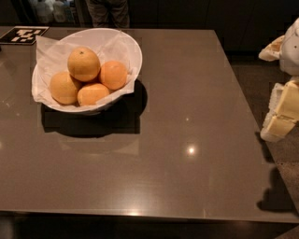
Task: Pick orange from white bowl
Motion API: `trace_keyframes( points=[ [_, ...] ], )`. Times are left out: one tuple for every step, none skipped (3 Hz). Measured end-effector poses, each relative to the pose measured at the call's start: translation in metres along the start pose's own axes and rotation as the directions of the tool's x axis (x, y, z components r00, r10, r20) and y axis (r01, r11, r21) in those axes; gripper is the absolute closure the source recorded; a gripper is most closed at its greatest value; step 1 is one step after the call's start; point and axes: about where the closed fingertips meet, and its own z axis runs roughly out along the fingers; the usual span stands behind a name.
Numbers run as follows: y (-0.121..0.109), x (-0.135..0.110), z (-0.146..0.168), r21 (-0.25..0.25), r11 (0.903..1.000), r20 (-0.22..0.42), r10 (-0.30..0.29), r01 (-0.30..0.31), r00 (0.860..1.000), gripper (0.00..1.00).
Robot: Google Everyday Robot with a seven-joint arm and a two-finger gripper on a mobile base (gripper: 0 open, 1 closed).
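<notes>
The white bowl (122,43), wide and lined with crinkled white paper, stands at the table's far left. The orange (83,64), the largest one, yellowish with a small dark stem dot, lies on top of the pile. A smaller deeper-orange one (113,74) sits to its right. Two paler ones (64,87) (93,93) lie below it. My gripper (281,114), white and cream, hangs at the right edge of the view, beyond the table's right edge and far from the bowl.
The dark glossy table (187,154) fills most of the view. A black-and-white marker tag (23,34) lies at the far left corner. A person's legs (108,11) stand behind the table's far edge. Floor shows to the right.
</notes>
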Motion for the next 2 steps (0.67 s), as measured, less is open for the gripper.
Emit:
trace_keyframes(
  points=[
    [0.0, 0.0, 0.0, 0.0, 1.0, 0.0, 0.0, 0.0, 1.0, 0.0],
    [-0.0023, -0.0086, -0.0068, 0.012, 0.9999, -0.021, -0.004, 0.004, 1.0, 0.0]
  ],
)
